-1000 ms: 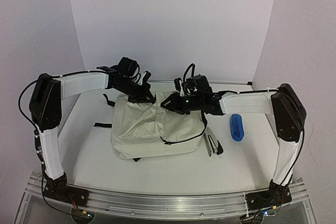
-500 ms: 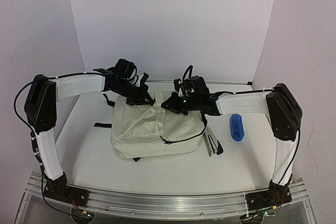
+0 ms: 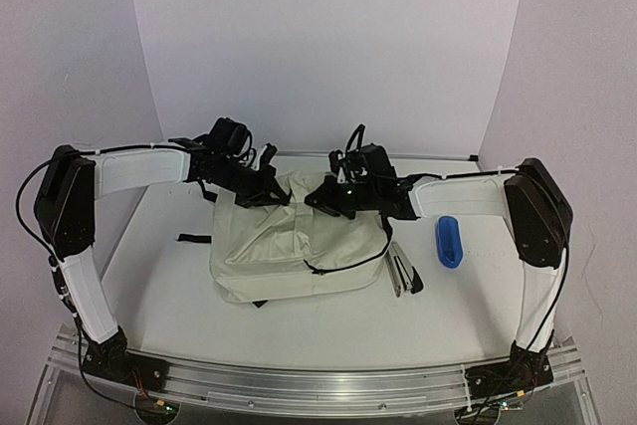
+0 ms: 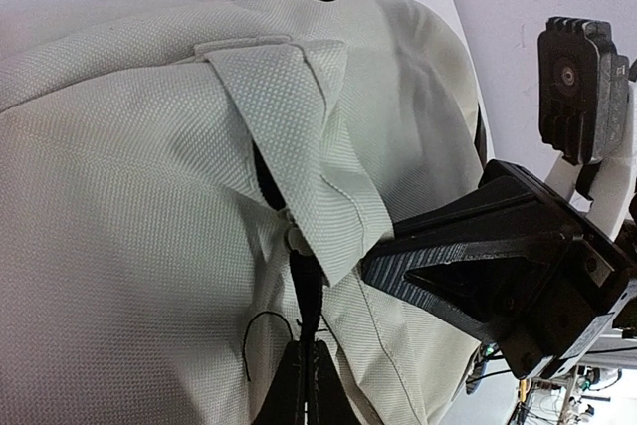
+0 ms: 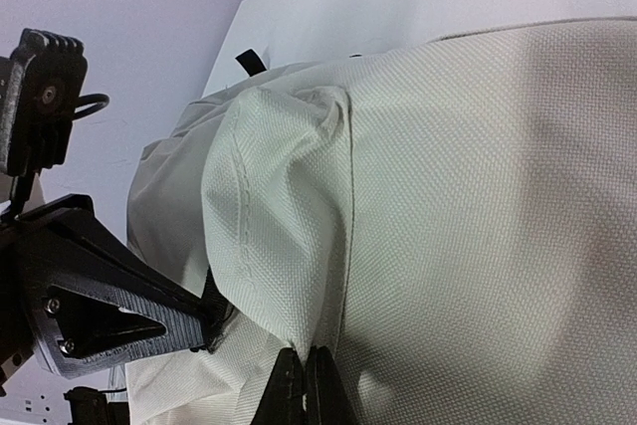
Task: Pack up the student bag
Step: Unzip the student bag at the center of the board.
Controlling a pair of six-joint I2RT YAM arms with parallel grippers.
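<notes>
**A:** Where is the student bag lying?

**B:** It is lying flat near the middle of the tabletop. Its far edge is bunching up where the two arms are reaching it.

**A:** What is the left tool doing?

**B:** Its fingers are pressing together on a black strip of the bag. That strip is running out from under a cream flap.

**A:** And the right tool?

**B:** It is pinching a raised fold of the cream fabric, with its fingers pressing tight together. The two tools are sitting near each other over the bag's far edge, and each is showing in the other's wrist camera.

**A:** Is anything else lying around?

**B:** A blue oblong thing is lying on the right of the tabletop, apart from the bag. A dark stapler is lying just beside the bag's right edge. A black strap is sticking out from the bag's left side.
</notes>
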